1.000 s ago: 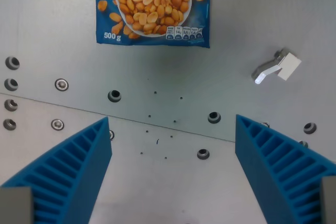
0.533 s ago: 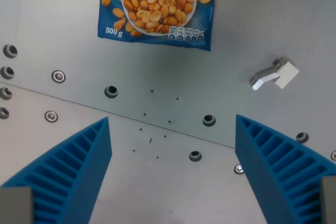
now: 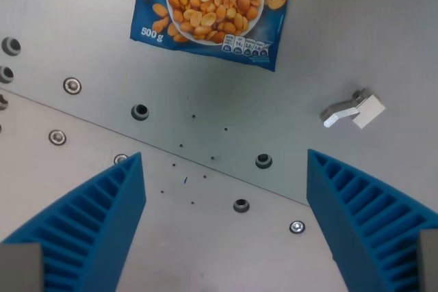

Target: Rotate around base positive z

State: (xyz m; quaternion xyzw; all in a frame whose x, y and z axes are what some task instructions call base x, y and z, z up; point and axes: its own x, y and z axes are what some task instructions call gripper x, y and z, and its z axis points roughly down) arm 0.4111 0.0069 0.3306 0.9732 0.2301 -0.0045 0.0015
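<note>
hand released over the bare metal worktop, grasping nothing.
largest to smallest: the grey worktop with its bolt holes and a seam running down toward the wrist view's right; the two blue ribbed fingers wide apart at the bottom corners; the blue peanut bag lying flat at top centre; a small white-and-metal clip at the wrist view's right.

Even, bright light; soft shadow below peanut bag; focus sharp

Peanut bag top beyond frame
</note>
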